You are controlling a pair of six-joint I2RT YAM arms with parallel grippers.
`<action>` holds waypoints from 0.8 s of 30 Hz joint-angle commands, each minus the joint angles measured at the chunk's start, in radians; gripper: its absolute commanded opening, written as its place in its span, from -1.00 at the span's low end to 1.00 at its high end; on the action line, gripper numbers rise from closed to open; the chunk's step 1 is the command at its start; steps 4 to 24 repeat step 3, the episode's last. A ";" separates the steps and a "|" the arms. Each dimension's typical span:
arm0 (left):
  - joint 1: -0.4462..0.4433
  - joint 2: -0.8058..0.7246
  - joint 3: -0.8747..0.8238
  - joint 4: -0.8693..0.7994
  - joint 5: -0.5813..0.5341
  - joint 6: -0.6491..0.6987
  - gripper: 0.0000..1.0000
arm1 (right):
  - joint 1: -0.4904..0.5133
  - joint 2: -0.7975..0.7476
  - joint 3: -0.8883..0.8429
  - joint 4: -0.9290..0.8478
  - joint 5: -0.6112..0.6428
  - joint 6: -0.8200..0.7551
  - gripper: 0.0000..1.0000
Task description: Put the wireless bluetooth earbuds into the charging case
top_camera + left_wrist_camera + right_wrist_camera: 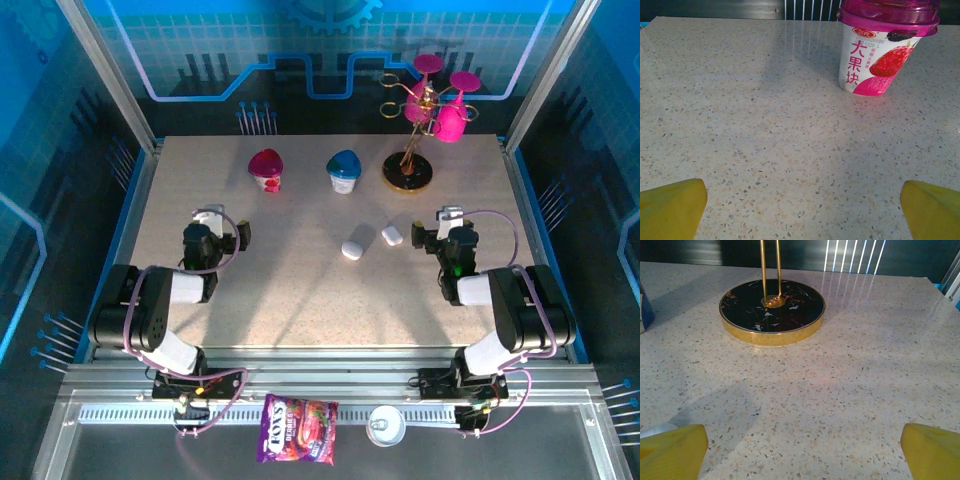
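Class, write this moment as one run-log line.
left gripper: open, empty | right gripper: open, empty | white cases: two, lying on table, untouched, nearer right gripper

A white yogurt cup (875, 65) with a magenta lid (888, 15), a strawberry picture and pink Chinese characters stands upright at the upper right of the frame on the speckled beige table (765, 125), while the two yellow fingertips (670, 207) of the left gripper (803, 202) sit wide apart in the bottom corners.
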State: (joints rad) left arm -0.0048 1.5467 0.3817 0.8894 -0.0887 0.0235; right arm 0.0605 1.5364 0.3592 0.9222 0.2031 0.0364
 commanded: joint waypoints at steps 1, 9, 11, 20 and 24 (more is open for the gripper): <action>0.004 0.006 0.005 0.029 0.015 -0.022 0.99 | 0.012 0.004 0.002 0.038 0.026 0.000 0.99; 0.003 0.006 0.005 0.030 0.018 -0.023 0.99 | 0.014 0.004 0.003 0.039 0.029 0.000 0.99; 0.003 0.006 0.005 0.030 0.018 -0.023 0.99 | 0.014 0.004 0.003 0.039 0.029 0.000 0.99; 0.003 0.006 0.005 0.030 0.018 -0.023 0.99 | 0.014 0.004 0.003 0.039 0.029 0.000 0.99; 0.003 0.006 0.005 0.030 0.018 -0.023 0.99 | 0.014 0.004 0.003 0.039 0.029 0.000 0.99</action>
